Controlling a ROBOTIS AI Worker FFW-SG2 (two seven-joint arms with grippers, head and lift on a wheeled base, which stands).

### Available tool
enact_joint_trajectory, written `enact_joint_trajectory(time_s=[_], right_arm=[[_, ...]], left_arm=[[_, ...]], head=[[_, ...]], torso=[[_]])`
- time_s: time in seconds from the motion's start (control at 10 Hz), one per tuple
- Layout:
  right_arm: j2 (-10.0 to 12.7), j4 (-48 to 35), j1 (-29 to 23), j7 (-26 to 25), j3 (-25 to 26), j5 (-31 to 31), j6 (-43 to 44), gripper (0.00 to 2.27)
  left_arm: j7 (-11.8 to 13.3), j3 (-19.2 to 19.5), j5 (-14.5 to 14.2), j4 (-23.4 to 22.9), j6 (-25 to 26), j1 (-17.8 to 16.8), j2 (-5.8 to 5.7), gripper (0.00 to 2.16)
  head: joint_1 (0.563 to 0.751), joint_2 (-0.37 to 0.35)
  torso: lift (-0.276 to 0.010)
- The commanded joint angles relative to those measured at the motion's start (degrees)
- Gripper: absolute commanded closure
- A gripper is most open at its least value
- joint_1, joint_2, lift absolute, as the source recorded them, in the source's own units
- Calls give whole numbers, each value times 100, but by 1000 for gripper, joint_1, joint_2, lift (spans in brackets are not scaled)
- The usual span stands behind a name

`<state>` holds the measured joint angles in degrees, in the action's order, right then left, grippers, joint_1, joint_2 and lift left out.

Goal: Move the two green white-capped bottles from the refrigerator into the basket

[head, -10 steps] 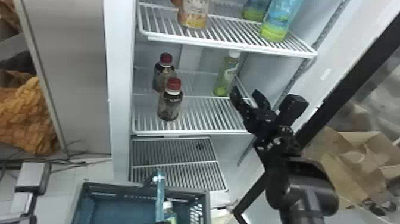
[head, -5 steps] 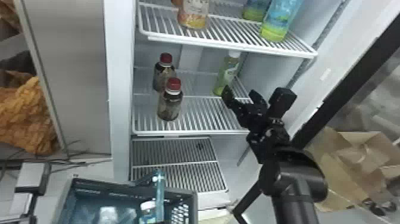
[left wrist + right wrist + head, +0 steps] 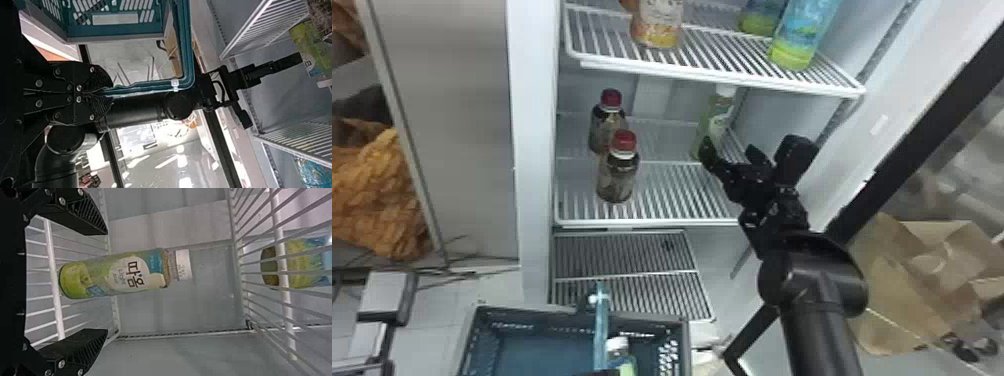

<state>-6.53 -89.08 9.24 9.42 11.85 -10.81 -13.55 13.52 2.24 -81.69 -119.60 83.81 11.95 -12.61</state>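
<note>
In the head view, the green bottle [image 3: 714, 117] stands up on the shelf [image 3: 652, 221], between ten and eleven o'clock from the spread right end effector [image 3: 106, 282]. The left end effector [image 3: 112, 93] pinches the basket handle [image 3: 187, 58].

Floor [image 3: 434, 345]: we see pale tiles with thin joints at the lower left of the head view
Cables [image 3: 469, 274]: thin and dark, lying loosely across our floor
Panel [image 3: 447, 125]: plain grey, upright, just beside the refrigerator's white frame [image 3: 532, 150]
Left edge: we make out crumpled orange-brown material [image 3: 379, 195] past the panel
Right side: creased brown paper [image 3: 917, 295], near the dark door edge [image 3: 927, 140]
Light: our left wrist view catches bright white glare [image 3: 181, 158]
</note>
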Motion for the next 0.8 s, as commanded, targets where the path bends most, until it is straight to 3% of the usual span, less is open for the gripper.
enact_joint_trajectory(time_s=[0.0, 0.7], right_arm=[[-33, 407, 201, -11, -123, -153, 258, 140], [-112, 1251, 890, -257, -317, -73, 427, 108]], left_arm=[[1, 5, 0, 0, 0, 0, 4, 1159], [-25, -29, 11, 0, -28, -56, 48, 1159]], head=[[695, -350], [695, -350]], torso=[[-263], [-263]])
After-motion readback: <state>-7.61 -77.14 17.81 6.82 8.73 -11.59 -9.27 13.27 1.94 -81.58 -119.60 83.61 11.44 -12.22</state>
